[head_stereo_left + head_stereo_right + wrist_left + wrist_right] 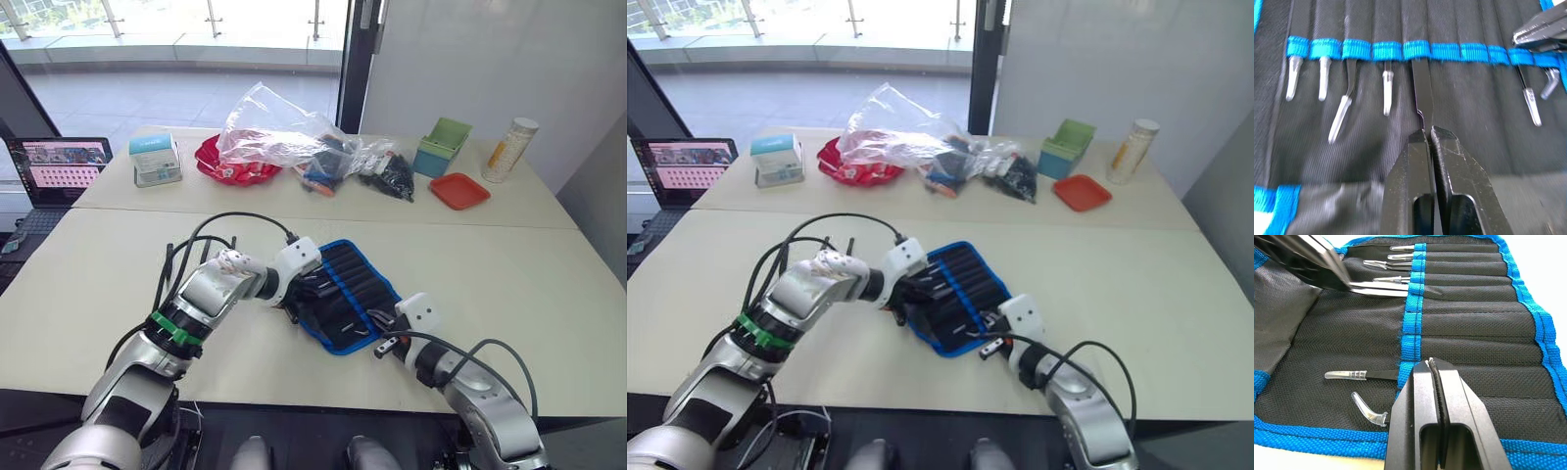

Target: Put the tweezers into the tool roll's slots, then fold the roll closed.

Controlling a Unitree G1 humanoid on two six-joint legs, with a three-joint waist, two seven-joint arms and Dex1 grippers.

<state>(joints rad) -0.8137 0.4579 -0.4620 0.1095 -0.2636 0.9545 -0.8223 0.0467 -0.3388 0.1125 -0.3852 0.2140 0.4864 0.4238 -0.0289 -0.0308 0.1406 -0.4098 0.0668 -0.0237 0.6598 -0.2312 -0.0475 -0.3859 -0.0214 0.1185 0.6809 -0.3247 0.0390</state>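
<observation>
It looked like an office or lab: pale tables stood by a glass wall, with an open laptop alongside.

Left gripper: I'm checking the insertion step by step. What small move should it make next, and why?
Probably push a little further along the slot. The left gripper is shut on a tweezer whose body has entered a slot of the tool roll, yet much of it remains outside, unlike its seated neighbours.

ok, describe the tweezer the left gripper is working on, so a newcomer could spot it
Find the open tool roll near the table's front edge, and follow its blue band of slots. The tweezer sits mid-row, pinched by the left gripper. Unlike its neighbours, it shows a bare black shaft, no clear tip cap.
</observation>
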